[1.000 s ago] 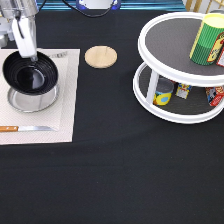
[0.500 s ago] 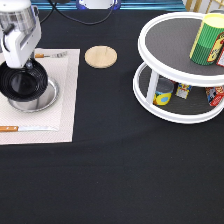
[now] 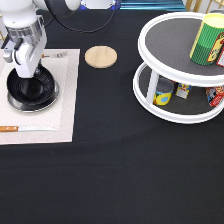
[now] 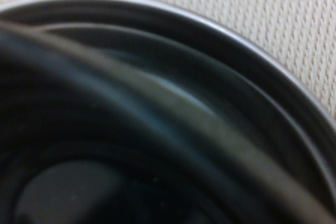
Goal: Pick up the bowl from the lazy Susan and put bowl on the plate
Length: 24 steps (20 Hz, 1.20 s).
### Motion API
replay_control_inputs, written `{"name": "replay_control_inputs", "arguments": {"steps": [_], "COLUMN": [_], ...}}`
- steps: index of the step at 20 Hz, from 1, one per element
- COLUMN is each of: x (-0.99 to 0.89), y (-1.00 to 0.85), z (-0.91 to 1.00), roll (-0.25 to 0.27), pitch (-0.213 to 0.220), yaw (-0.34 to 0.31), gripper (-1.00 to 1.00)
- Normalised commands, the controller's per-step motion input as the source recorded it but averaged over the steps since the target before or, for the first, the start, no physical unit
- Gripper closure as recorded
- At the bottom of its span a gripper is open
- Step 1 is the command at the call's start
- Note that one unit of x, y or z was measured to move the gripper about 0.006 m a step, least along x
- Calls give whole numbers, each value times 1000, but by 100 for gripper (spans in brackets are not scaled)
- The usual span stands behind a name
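The glossy black bowl (image 3: pixel 32 90) is held just above the silver plate (image 3: pixel 53 97) at the exterior view's left; only a thin rim of the plate shows around it. My gripper (image 3: pixel 25 75) stands over the bowl's far rim and is shut on it. The white two-tier lazy Susan (image 3: pixel 170 40) is at the exterior view's right, with no bowl on it. The wrist view is filled by the bowl's ridged inside (image 4: pixel 112 150), with the plate's rim (image 4: pixel 251 57) and woven mat (image 4: pixel 277 25) at one corner.
The plate lies on a pale placemat (image 3: pixel 65 115) with a utensil (image 3: pixel 20 129) along its near edge. A round wooden coaster (image 3: pixel 100 56) lies between mat and lazy Susan. A green and yellow can (image 3: pixel 209 40) stands on the top tier; small items (image 3: pixel 162 92) are on the lower tier.
The gripper has moved with the bowl toward the exterior view's right and down. The bowl was held off-centre over the plate and is now held nearly centred above it.
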Motion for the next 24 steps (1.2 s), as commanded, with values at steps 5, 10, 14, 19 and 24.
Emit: {"name": "replay_control_inputs", "arguments": {"steps": [5, 10, 14, 19, 24], "x": [205, 366, 521, 323, 156], "y": [14, 87, 201, 173, 206], "z": [-139, 7, 164, 767, 993], "roll": [12, -12, -37, -18, -54], "pitch": [163, 115, 140, 169, 103], "yaw": [-48, -105, -91, -50, -9], "gripper": [-100, -100, -100, -100, -100]}}
